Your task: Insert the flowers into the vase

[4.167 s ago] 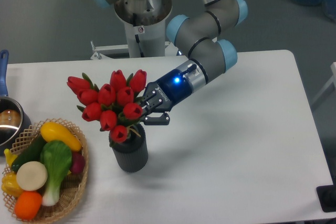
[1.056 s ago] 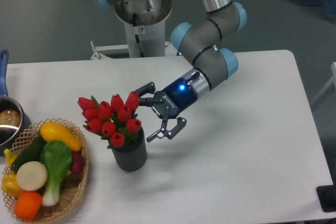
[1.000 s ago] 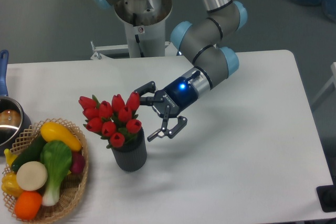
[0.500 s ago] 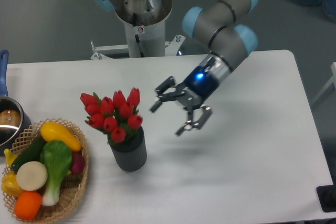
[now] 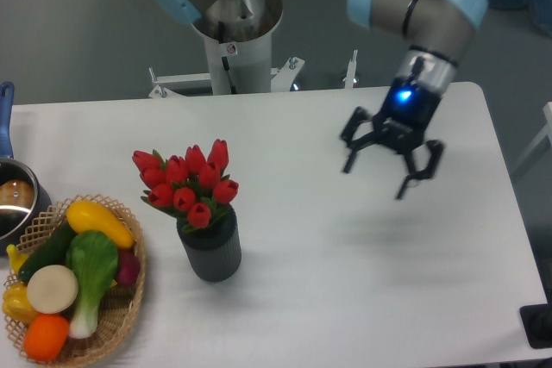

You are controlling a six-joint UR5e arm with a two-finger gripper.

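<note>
The flowers (image 5: 188, 184), a bunch of red closed tulip buds with a little green showing between them, stand in the vase (image 5: 210, 249), a small dark grey ribbed cylinder set upright on the white table (image 5: 345, 299). The buds spread wider than the vase mouth and lean slightly toward the left; the stems are hidden inside, so how deep they sit cannot be told. The gripper (image 5: 377, 178) hangs above the table well to the right of the vase, apart from the flowers, its two fingers spread wide with nothing between them and a blue light glowing on its wrist. Its shadow falls on the tabletop below it. At the left edge sits a wicker basket (image 5: 121, 321) filled with colourful toy vegetables, just beside the vase but seemingly not touching it. Behind the basket, a shiny metal pot (image 5: 15, 200) with a blue handle is partly cut off by the frame.
</note>
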